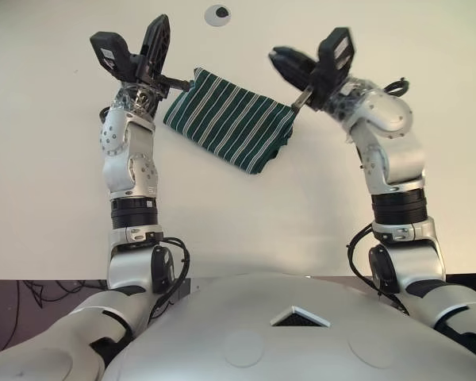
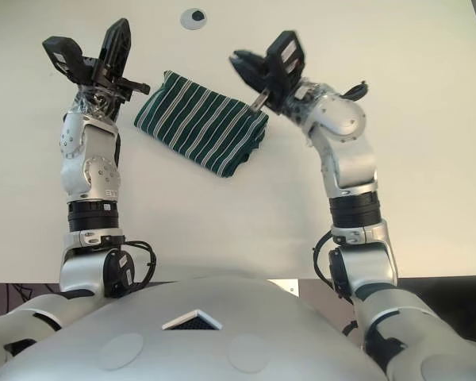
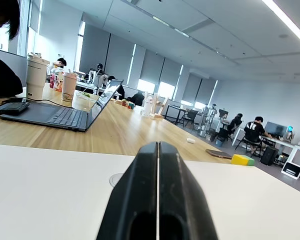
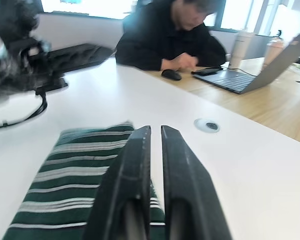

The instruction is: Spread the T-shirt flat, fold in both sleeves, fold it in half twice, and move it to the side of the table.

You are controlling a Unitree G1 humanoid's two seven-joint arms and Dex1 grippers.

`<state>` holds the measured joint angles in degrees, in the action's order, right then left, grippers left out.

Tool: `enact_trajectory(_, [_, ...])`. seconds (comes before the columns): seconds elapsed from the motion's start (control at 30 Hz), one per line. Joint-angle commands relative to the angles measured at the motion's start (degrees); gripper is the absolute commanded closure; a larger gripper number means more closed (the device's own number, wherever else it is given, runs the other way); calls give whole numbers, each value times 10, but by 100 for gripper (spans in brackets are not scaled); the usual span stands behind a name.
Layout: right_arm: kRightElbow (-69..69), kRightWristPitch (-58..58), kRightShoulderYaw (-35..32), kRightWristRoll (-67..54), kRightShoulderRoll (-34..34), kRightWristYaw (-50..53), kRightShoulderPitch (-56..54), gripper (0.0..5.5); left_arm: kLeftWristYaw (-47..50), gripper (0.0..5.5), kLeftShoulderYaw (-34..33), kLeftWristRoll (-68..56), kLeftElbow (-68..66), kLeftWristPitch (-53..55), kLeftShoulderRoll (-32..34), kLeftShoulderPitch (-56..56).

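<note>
While the folded green-striped T-shirt lies flat on the white bench, the left claw sits just beside the T-shirt's left corner, fingers pressed together with nothing seen between them. Right claw is at the T-shirt's right edge, well above the cloth, fingers almost together with a thin slit, no fabric visibly pinched. Round cable grommet sits in the bench beyond the T-shirt, apart from it.
</note>
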<state>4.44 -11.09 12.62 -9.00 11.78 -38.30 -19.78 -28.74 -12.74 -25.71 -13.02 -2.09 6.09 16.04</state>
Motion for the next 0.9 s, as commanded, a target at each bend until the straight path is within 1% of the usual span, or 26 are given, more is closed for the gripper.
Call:
enact_trajectory(0.03, [135, 28, 66, 42, -73, 13, -31, 545, 4, 550, -9, -9, -2, -22, -10, 7])
enact_trajectory(0.23, [362, 67, 77, 70, -182, 68, -81, 545, 5, 550, -1, 1, 2, -29, -11, -2])
enact_trajectory(0.3, [412, 58, 72, 86, -187, 100, -90, 545, 6, 550, 3, 7, 3, -31, -13, -4])
enact_trajectory(0.4, [423, 33, 41, 88, -153, 134, -85, 545, 11, 550, 9, 12, 11, -32, -16, -10])
enact_trajectory(0.5, [331, -24, -24, 56, -90, 141, -45, 545, 17, 550, 14, 17, 23, -30, -15, -19])
enact_trajectory(0.57, [224, -68, -71, 39, -39, 142, 12, 545, 25, 550, 15, 23, 29, -30, -11, -25])
enact_trajectory(0.67, [110, -119, -111, 27, 12, 144, 87, 545, 40, 550, 12, 36, 45, -36, -4, -42])
enact_trajectory(0.7, [73, -132, -138, 18, 31, 149, 119, 545, 51, 550, 12, 56, 49, -51, 0, -49])
enact_trajectory(0.77, [22, -147, -181, 7, 57, 157, 167, 545, 62, 550, 17, 86, 58, -74, 7, -62])
enact_trajectory(0.8, [5, -152, -216, -3, 71, 162, 194, 545, 63, 550, 22, 100, 63, -86, 11, -70])
enact_trajectory(0.9, [-11, -164, -297, -27, 99, 177, 237, 545, 69, 550, 16, 110, 78, -102, 20, -92])
